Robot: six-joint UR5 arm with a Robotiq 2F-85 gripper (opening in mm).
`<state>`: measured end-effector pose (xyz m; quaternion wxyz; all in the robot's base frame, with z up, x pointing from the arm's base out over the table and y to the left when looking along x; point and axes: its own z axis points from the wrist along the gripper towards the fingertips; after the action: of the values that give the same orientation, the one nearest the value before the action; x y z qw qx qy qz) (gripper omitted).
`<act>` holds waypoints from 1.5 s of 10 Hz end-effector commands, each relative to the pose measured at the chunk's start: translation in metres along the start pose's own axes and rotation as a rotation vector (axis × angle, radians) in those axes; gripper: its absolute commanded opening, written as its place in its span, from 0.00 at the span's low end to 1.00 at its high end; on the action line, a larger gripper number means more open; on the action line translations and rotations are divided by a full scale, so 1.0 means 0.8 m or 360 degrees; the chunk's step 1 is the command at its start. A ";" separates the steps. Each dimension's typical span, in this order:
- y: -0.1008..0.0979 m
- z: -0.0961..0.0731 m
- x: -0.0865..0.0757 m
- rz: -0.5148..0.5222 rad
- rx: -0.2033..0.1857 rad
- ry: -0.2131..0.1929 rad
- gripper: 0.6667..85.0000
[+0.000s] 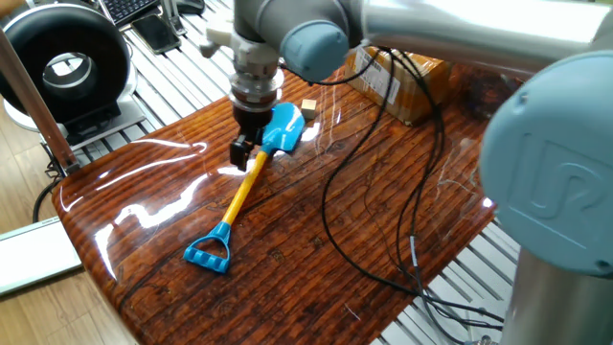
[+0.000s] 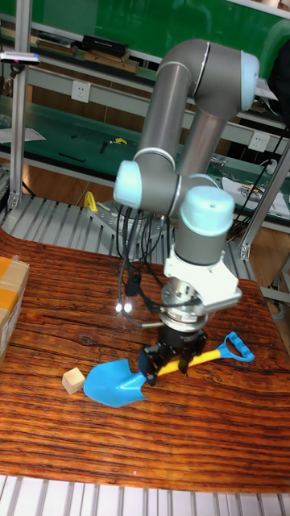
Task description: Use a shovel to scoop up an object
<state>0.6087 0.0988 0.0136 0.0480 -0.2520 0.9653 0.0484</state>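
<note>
Tall fixed view gives the best read on progress: the black two-finger gripper (image 2: 171, 360) has its fingers clamped on the thin yellow shaft of the toy plastic shovel (image 2: 121, 382), right where the shaft meets the bright blue blade. So the grab looks done. The blade sits flat and low on the glossy reddish wood-grain counter (image 2: 48, 439), with its rounded tip just beside the tiny light tan wooden cube (image 2: 74, 380). The cube isn't on the blade yet; it sits on the counter just off the tip. I'd say we're around the halfway mark, with the actual scoop and lift left to go.

On materials, the shovel is smooth moulded plastic with a shallow dished blade and a blue D-shaped handle at the far end. The cube is plain matte wood with sharp edges. The counter is very shiny and throws white glare, so the cube may slide away rather than ride up.
</note>
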 end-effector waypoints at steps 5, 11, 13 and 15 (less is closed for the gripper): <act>-0.002 0.000 0.003 0.0004 0.0000 0.0010 0.87; -0.025 -0.001 0.022 -0.0109 0.0110 0.0107 0.85; -0.024 -0.001 0.020 -0.0109 0.0103 0.0096 0.84; -0.024 -0.001 0.021 -0.0106 0.0105 0.0101 0.84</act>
<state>0.6029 0.0755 0.0102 0.0276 -0.2846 0.9582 0.0076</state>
